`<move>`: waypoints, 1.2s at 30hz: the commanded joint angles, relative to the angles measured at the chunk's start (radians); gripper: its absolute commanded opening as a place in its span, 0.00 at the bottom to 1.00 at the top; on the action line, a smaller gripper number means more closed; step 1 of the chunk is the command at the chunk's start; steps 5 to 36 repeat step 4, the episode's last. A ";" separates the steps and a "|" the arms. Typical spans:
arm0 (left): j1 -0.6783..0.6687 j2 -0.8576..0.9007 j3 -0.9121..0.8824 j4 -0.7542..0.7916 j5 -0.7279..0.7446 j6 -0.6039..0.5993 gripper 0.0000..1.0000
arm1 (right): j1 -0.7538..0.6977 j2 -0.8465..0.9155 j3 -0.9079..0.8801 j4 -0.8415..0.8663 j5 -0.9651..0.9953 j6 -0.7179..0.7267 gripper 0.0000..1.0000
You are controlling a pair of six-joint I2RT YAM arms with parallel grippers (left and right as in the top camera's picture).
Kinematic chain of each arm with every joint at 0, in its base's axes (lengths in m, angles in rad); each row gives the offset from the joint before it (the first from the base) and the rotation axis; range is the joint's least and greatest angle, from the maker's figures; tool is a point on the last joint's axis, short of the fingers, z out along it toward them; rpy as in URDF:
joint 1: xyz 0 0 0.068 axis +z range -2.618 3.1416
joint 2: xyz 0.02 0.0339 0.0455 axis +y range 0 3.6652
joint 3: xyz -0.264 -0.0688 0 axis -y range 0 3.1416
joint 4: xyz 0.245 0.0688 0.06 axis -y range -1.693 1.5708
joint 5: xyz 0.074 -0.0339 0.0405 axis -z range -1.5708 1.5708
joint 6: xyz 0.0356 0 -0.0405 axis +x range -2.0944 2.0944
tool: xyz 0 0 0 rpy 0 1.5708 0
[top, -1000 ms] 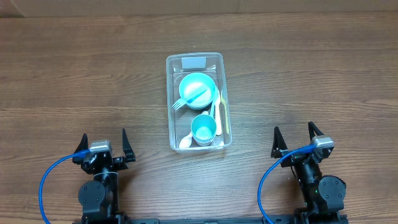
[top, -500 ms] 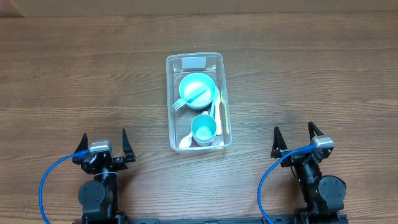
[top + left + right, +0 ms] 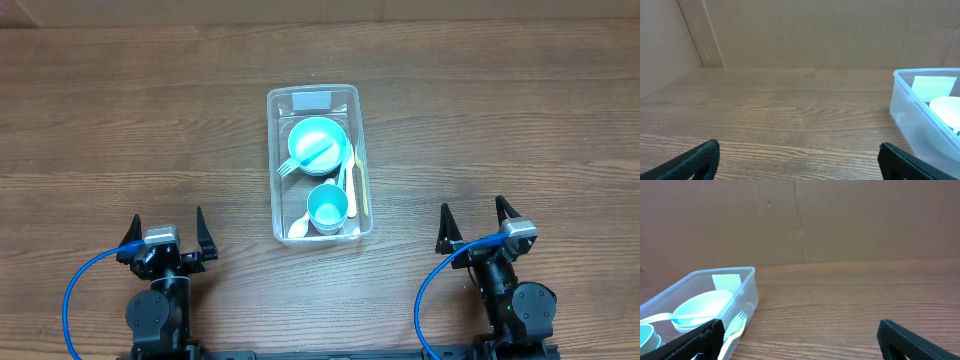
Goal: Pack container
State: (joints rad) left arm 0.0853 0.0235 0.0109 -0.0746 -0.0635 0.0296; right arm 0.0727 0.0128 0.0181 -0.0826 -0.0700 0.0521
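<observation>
Overhead, the container (image 3: 272,170) sat at the middle of the wooden table (image 3: 120,120), its whitish label at the far end. Inside lay a turquoise bowl (image 3: 318,143) with a blue fork (image 3: 290,166) at its rim, a turquoise cup (image 3: 327,208) nearer the robot, a cream fork (image 3: 358,180) along the right wall and a white spoon (image 3: 299,228) in the near corner. No loose item and no lid showed on the table, so the packing looked close to finished. The main risk, as I judged it, was a needless reach: a clear bin this light would likely slide or turn if a finger caught its wall, and a descent into it could tip the cup or lever the cream fork out over the rim. The left gripper (image 3: 167,222) and right gripper (image 3: 472,210) were both raised at the near edge, well apart from the container on either side, pointing away from the robot. Each had its jaws spread wide and held nothing, which the wrist views confirmed.
</observation>
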 commanded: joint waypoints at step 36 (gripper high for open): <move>0.004 -0.013 -0.006 0.003 0.012 0.016 1.00 | -0.003 -0.010 -0.010 0.006 0.008 -0.003 1.00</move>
